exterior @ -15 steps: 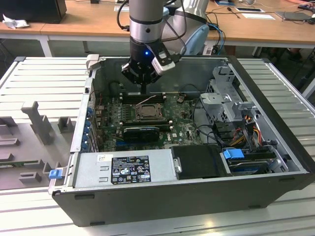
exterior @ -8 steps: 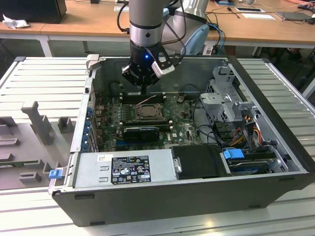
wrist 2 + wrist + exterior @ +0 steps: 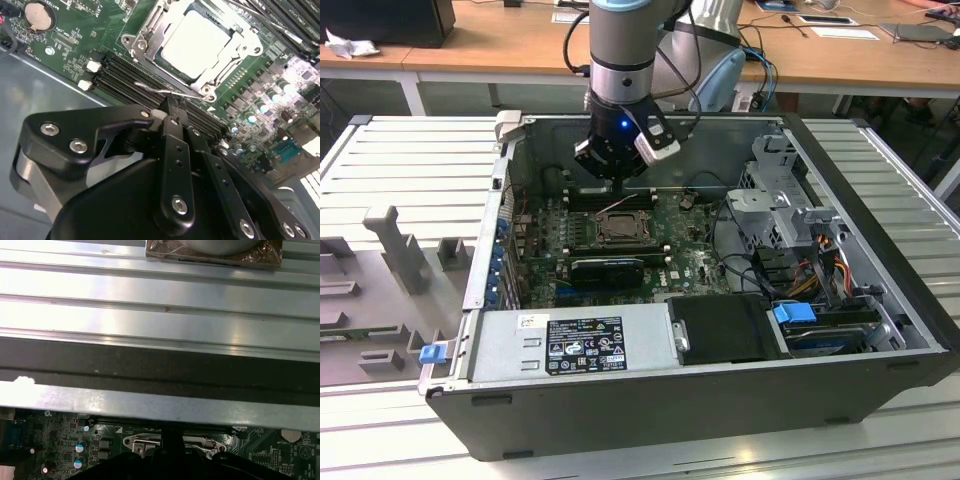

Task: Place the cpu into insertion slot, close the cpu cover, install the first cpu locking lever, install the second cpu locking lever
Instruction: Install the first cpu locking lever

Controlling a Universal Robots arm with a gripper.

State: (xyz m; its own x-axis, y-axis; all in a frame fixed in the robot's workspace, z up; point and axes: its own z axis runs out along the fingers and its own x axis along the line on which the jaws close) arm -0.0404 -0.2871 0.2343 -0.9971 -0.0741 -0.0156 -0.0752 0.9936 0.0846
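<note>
The gripper point(image 3: 610, 170), a black metal body with bolted linkages, hangs inside the open dark-grey computer case point(image 3: 720, 400) above the green motherboard point(image 3: 680, 255), near the case's far wall in the exterior view. In the second wrist view its jaws are drawn together, their tips meeting at a thin bent wire locking lever point(image 3: 172, 92) beside the socket; whether they actually pinch the wire I cannot tell.

The cpu point(image 3: 197, 42), a flat square with a pale silvery, matte metal top, sits in the insertion slot point(image 3: 167, 62), whose dark rim shows around it. The cpu cover point(image 3: 227, 62), a thin shiny metal frame with a square window, lies down over the chip's edges. Several long, narrow black memory slots point(image 3: 125, 80) run side by side between socket and gripper. The case rests on a ribbed aluminium table point(image 3: 410, 170).
</note>
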